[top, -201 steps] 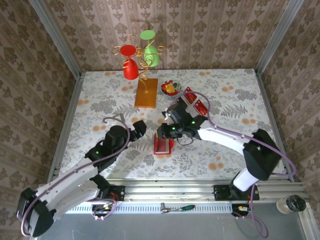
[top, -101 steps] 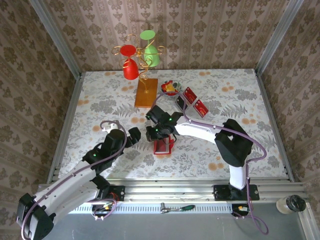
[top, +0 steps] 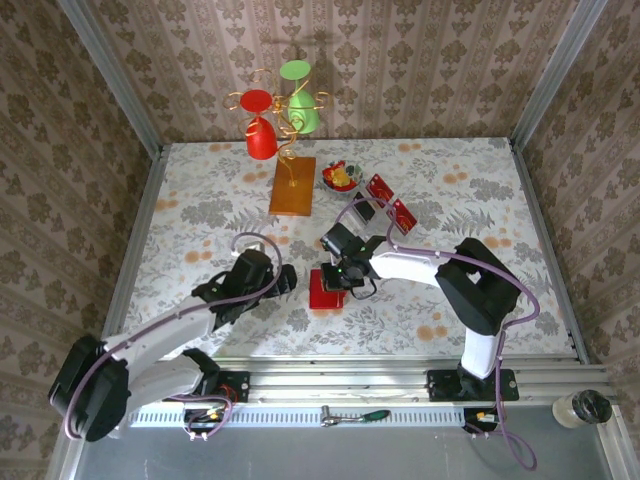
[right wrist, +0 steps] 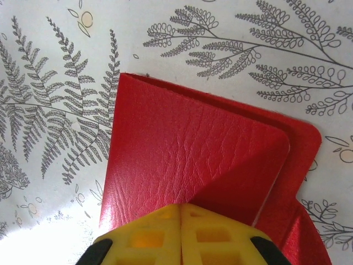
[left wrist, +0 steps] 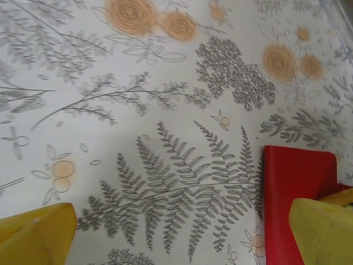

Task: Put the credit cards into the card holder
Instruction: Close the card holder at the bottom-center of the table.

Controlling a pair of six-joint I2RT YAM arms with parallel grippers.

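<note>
Holder [top: 327,290] is now showing red (pale inside hidden) under the clenched right gripper [right wrist: 181,207]; left gripper [left wrist: 177,234] released, cards [top: 392,207] still waiting.

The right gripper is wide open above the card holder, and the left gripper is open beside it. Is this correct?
Not quite. The right gripper is shut, not wide open: the right wrist view shows its jaws pressed together above the card holder. The left gripper is open beside it.
</note>
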